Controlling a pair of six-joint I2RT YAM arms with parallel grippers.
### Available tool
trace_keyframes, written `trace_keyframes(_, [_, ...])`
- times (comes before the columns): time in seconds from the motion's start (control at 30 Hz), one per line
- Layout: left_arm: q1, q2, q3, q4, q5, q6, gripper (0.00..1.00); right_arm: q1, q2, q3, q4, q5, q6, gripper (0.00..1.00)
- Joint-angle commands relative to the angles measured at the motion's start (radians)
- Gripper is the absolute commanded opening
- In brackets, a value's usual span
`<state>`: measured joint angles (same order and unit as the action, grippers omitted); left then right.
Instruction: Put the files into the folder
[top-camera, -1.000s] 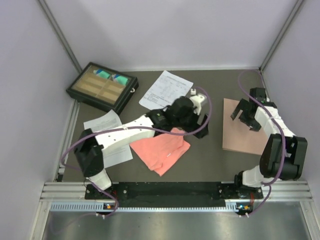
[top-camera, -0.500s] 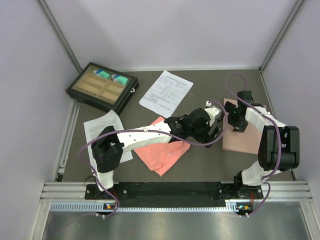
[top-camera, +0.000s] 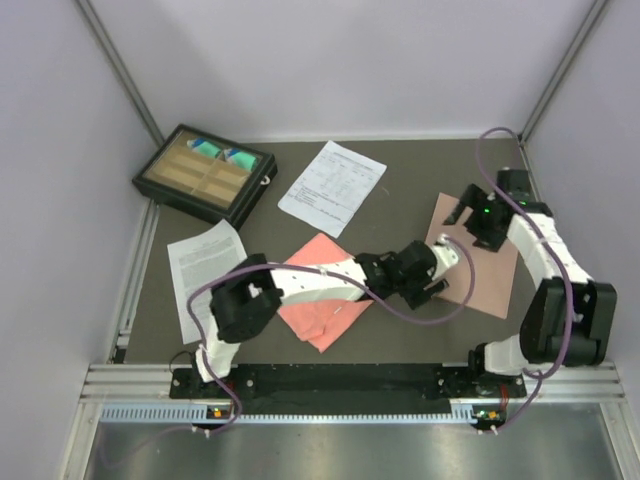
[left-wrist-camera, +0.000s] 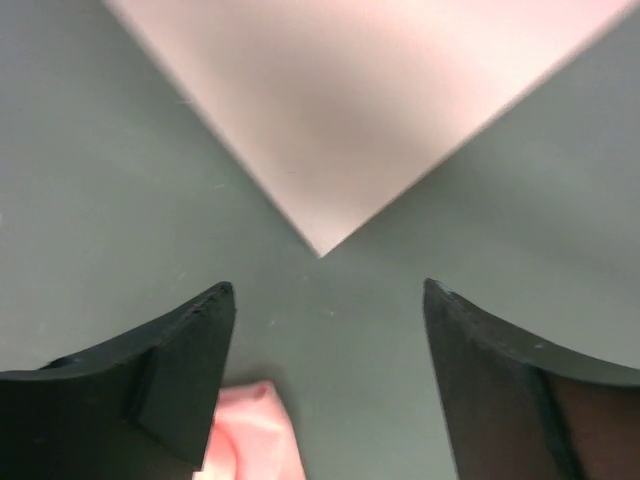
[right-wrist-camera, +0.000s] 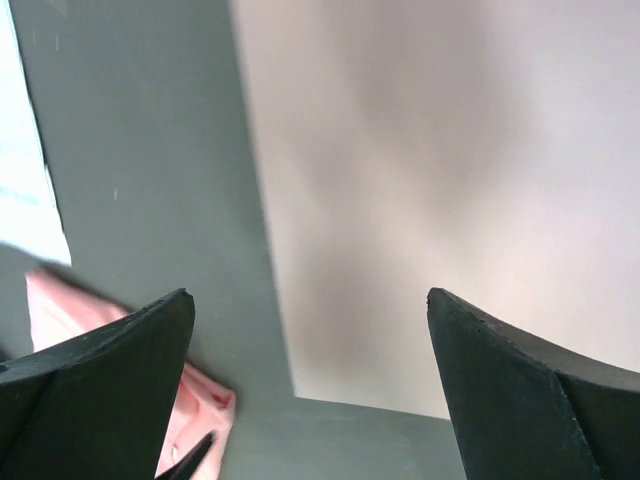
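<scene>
The folder (top-camera: 485, 270) is a flat pinkish-tan rectangle lying at a slant on the right of the dark table. One file, a white sheet with a table-like layout (top-camera: 333, 186), lies at the back centre. The other, a dense-text sheet (top-camera: 200, 270), lies at the left. My left gripper (top-camera: 442, 278) is open and empty, just off the folder's near-left corner (left-wrist-camera: 360, 100); its gripper (left-wrist-camera: 328, 290) frames that corner. My right gripper (top-camera: 468, 212) is open and empty above the folder's far-left part. In the right wrist view, that gripper (right-wrist-camera: 310, 295) hangs over the folder (right-wrist-camera: 450, 180).
A salmon-pink folded cloth (top-camera: 320, 300) lies under my left arm; it shows in the left wrist view (left-wrist-camera: 255, 430) and the right wrist view (right-wrist-camera: 205, 415). A black compartment box (top-camera: 205, 173) stands at the back left. Grey walls close the table on three sides.
My left arm has stretched right across the cloth to the folder's near-left corner. My right gripper has moved back along the folder's far edge. The folder now lies turned at a slant.
</scene>
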<state>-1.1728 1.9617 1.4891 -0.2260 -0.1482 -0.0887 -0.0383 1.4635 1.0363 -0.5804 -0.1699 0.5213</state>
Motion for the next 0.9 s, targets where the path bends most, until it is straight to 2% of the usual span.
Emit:
trace_keyframes(0.0, [-0.05, 0.147, 0.086, 0.019, -0.037, 0.294, 0.76, -0.12, -0.126, 0.01, -0.082, 0.046, -0.059, 0.99])
trace_keyframes(0.1, [-0.057, 0.215, 0.131, -0.018, -0.12, 0.394, 0.63, -0.156, -0.172, -0.015, -0.101, 0.037, -0.089, 0.99])
trace_keyframes(0.27, [-0.089, 0.259, 0.123, 0.034, -0.22, 0.497, 0.65, -0.173, -0.232, -0.035, -0.084, 0.017, -0.087, 0.99])
trace_keyframes(0.43, [-0.126, 0.308, 0.094, 0.109, -0.35, 0.598, 0.55, -0.173, -0.235, -0.025, -0.076, -0.02, -0.075, 0.99])
trace_keyframes(0.57, [-0.139, 0.351, 0.103, 0.123, -0.382, 0.636, 0.53, -0.175, -0.246, -0.021, -0.078, -0.014, -0.069, 0.99])
trace_keyframes(0.73, [-0.149, 0.356, 0.066, 0.249, -0.416, 0.67, 0.48, -0.175, -0.232, -0.022, -0.093, 0.015, -0.053, 0.99])
trace_keyframes(0.8, [-0.149, 0.365, 0.062, 0.292, -0.409, 0.662, 0.36, -0.175, -0.21, -0.015, -0.105, 0.085, -0.037, 0.99])
trace_keyframes(0.87, [-0.142, 0.388, 0.104, 0.259, -0.402, 0.611, 0.24, -0.176, -0.192, 0.022, -0.148, 0.166, -0.024, 0.99])
